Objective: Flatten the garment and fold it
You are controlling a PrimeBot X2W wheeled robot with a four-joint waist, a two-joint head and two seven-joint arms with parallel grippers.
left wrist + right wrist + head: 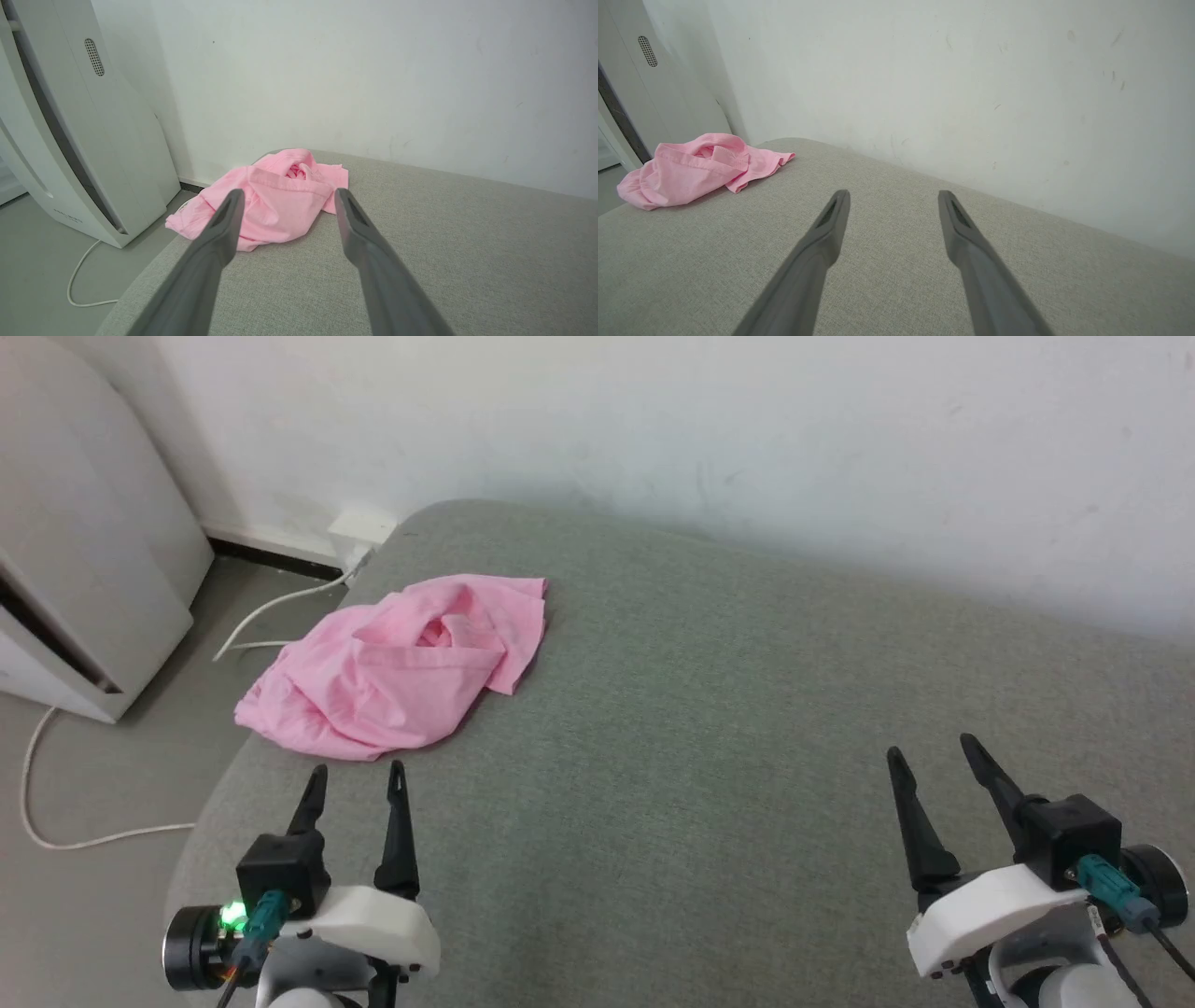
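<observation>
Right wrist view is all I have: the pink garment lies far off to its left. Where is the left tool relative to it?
Observer: The left tool is just short of the near edge of the garment, not touching it, jaws open.
Operator: Is the cloth fully on the grey cushion?
Observer: Not quite. Its left corner reaches the rounded left edge of the cushion and seems to overhang slightly.
Operator: Anything below that edge?
Observer: A white cable lies on the floor beside it.
</observation>
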